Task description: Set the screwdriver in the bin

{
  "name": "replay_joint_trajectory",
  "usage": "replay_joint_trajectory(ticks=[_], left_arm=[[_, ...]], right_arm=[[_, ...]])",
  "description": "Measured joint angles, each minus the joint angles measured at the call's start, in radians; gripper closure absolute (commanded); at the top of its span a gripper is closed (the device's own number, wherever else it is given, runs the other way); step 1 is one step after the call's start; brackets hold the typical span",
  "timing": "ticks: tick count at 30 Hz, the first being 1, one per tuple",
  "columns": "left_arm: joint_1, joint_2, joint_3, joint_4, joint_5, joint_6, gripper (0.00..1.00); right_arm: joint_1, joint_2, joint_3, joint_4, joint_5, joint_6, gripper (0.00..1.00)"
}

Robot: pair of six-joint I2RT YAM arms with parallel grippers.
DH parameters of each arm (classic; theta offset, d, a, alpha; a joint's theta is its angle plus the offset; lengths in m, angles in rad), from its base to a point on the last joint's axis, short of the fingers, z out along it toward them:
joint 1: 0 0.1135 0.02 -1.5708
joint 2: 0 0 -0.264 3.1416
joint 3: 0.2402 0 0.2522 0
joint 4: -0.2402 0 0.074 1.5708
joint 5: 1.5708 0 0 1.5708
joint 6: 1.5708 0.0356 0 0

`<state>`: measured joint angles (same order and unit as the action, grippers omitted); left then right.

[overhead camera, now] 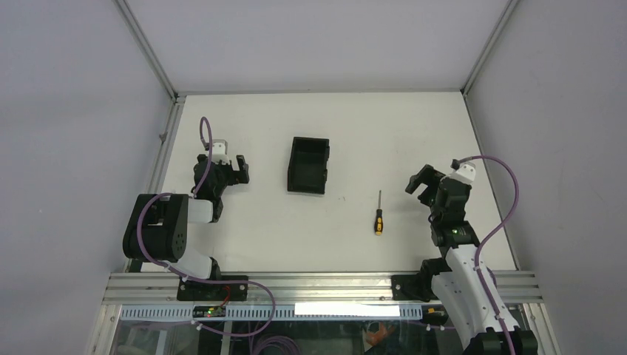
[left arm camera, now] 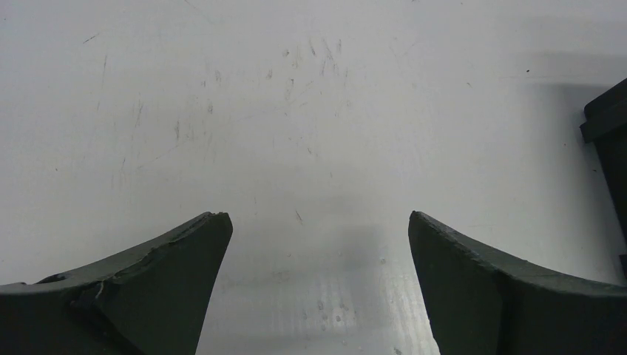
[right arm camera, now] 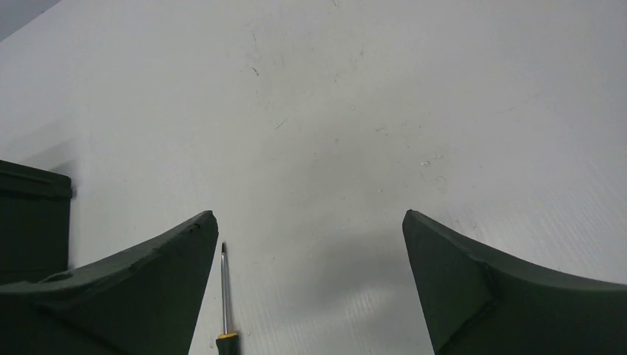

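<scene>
The screwdriver (overhead camera: 378, 215) lies flat on the white table, black-and-orange handle toward me, thin shaft pointing away. In the right wrist view its shaft (right arm camera: 224, 288) shows just inside the left finger. The black bin (overhead camera: 308, 165) stands upright left of it, near the table's middle; its edge shows in the left wrist view (left arm camera: 610, 140) and the right wrist view (right arm camera: 33, 214). My right gripper (overhead camera: 422, 186) is open and empty, to the right of the screwdriver. My left gripper (overhead camera: 235, 167) is open and empty, left of the bin.
The white table (overhead camera: 347, 118) is bounded by aluminium rails at the back corners and by grey walls on both sides. A metal frame rail (overhead camera: 318, 285) runs along the near edge by the arm bases.
</scene>
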<state>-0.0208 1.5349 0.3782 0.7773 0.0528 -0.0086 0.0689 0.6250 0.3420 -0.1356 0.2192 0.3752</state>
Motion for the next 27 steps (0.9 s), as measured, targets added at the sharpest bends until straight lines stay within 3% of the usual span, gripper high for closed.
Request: replay_joint_trajectory(ticks=[4,9,16,21,27], left_arm=[[0.0,0.0,0.0,0.0,0.0,0.0,0.01],[0.0,0.0,0.0,0.0,0.0,0.0,0.01],[0.0,0.0,0.0,0.0,0.0,0.0,0.01],[0.0,0.0,0.0,0.0,0.0,0.0,0.01],[0.0,0.0,0.0,0.0,0.0,0.0,0.01]], right_arm=[[0.0,0.018,0.036,-0.047,-0.018,0.005,0.01],[0.04,0.136,0.234,-0.228,-0.058,0.031,0.01],[0.378,0.42,0.533,-0.558,0.048,0.145,0.01],[0.494,0.613,0.535,-0.679,0.053,0.22,0.02],[0.529,0.735,0.499,-0.684,0.035,0.275,0.16]])
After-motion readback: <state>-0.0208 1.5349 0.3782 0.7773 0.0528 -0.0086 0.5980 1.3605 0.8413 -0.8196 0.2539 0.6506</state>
